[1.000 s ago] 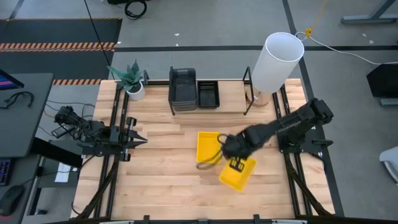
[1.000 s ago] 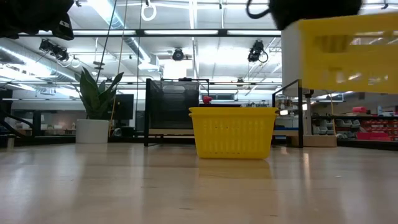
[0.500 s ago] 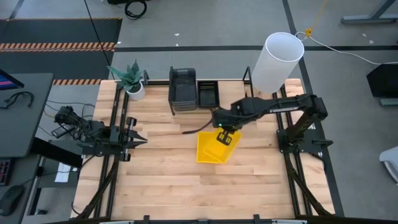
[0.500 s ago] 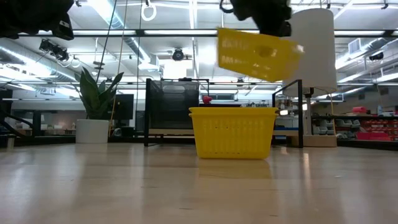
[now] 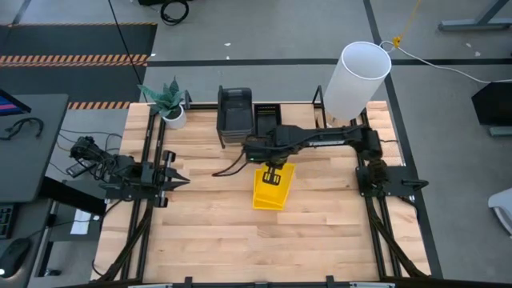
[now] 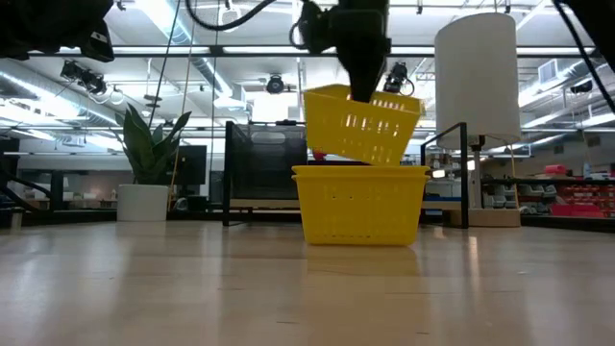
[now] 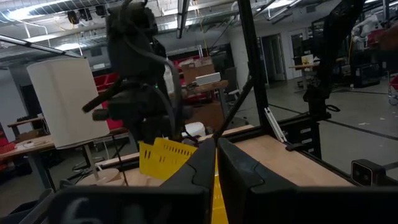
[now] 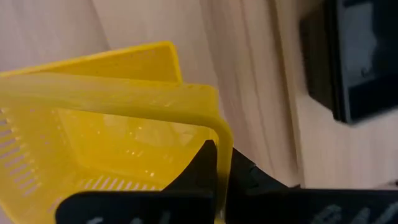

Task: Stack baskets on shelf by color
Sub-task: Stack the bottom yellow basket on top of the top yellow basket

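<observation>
My right gripper [image 5: 272, 170] is shut on a bright yellow basket [image 6: 363, 123] and has it tilted in the air just over a second yellow basket [image 6: 360, 204], which stands on its base on the table [image 5: 200, 232]. On the light-wood shelf [image 5: 292, 136] at the far edge sit a larger dark grey basket [image 5: 234, 116] and a black basket [image 5: 267, 122]. My left gripper [image 5: 178, 179] is shut and waits at the table's left edge, touching nothing. My right gripper [image 8: 222, 158] pinches the yellow basket's side wall at its rim [image 8: 221, 140], one finger inside the basket and one outside. The fingers come from above, pointing down. The basket hangs below them, lifted clear and tilted, with its lower edge close over the resting basket's rim [image 6: 360, 171].
A tall white cylinder [image 5: 356, 80] stands at the shelf's right end and a potted plant [image 5: 170, 104] at the far left corner. Thin black upright rods [image 6: 227, 173] frame the shelf. Bare wood lies on the near half of the table.
My right gripper has carried the yellow basket from the table's near right toward the far left, and it now hangs over the second yellow basket. The basket has tipped on the way. The gripper has stayed shut on it.
</observation>
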Action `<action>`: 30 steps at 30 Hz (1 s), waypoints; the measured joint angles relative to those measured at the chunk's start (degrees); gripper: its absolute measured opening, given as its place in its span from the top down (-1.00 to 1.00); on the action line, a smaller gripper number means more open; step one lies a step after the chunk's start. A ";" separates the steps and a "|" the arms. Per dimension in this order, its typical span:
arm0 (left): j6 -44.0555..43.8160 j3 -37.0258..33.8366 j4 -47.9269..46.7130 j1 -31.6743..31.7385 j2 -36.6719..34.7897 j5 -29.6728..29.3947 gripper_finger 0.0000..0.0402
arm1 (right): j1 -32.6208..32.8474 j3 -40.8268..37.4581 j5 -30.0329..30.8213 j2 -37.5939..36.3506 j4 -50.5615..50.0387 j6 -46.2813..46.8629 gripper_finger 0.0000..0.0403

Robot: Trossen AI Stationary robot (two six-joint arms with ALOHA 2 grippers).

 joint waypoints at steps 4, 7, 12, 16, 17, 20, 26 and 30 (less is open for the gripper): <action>0.00 0.00 0.00 0.00 0.00 0.01 0.86 | -0.52 3.00 -0.47 3.37 0.04 -4.08 0.97; 0.00 0.00 -0.02 0.00 0.00 0.02 0.84 | -0.58 3.57 -0.49 4.95 0.59 -6.42 0.97; 0.00 0.00 0.00 -0.01 0.00 0.02 0.84 | -0.35 3.57 -1.99 7.69 0.63 -9.02 0.96; -0.02 0.00 0.00 0.00 0.00 0.00 0.88 | 0.18 3.57 -2.24 9.77 0.88 -9.50 0.96; -0.02 0.00 -0.02 0.00 0.00 0.02 0.88 | 0.22 3.58 -2.70 10.25 0.92 -9.53 0.96; 0.00 0.00 0.00 0.00 0.00 0.00 0.88 | 0.25 3.57 -4.91 11.57 1.37 -9.77 0.95; 0.00 0.00 0.00 -0.02 0.00 0.02 0.83 | 0.44 2.70 -7.79 11.95 4.11 -9.73 0.82; 0.00 0.00 0.00 -0.02 0.00 0.02 0.82 | 0.58 2.61 -8.00 12.00 3.15 -9.07 0.60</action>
